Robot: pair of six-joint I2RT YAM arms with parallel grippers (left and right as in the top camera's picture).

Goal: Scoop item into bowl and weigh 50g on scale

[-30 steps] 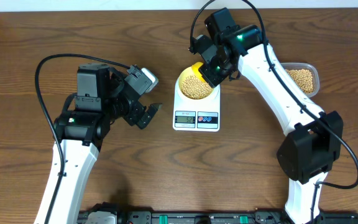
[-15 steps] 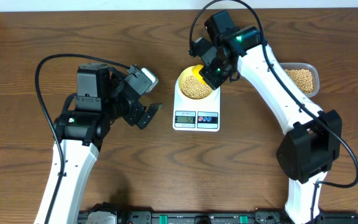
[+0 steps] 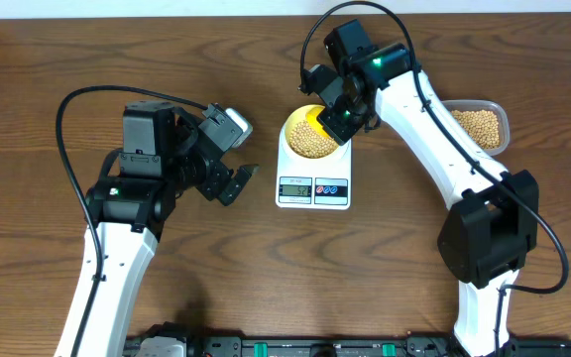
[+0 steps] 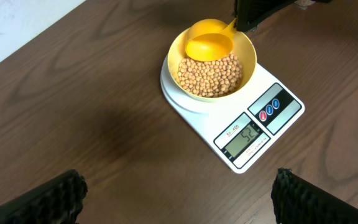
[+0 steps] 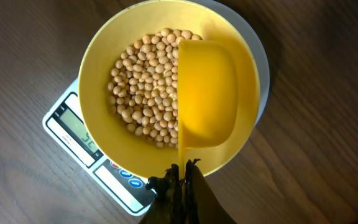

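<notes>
Beans (image 5: 143,81) in the bowl (image 5: 93,68) lie partly under a yellow scoop (image 5: 207,93).

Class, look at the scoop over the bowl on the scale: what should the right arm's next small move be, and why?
Probably lift the scoop straight up, clear of the bowl. It looks empty, the beans lie in the bowl, and the scale needs an undisturbed reading.

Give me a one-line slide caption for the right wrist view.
Right gripper holds an empty yellow scoop over the bowl of beans on the scale.
</notes>
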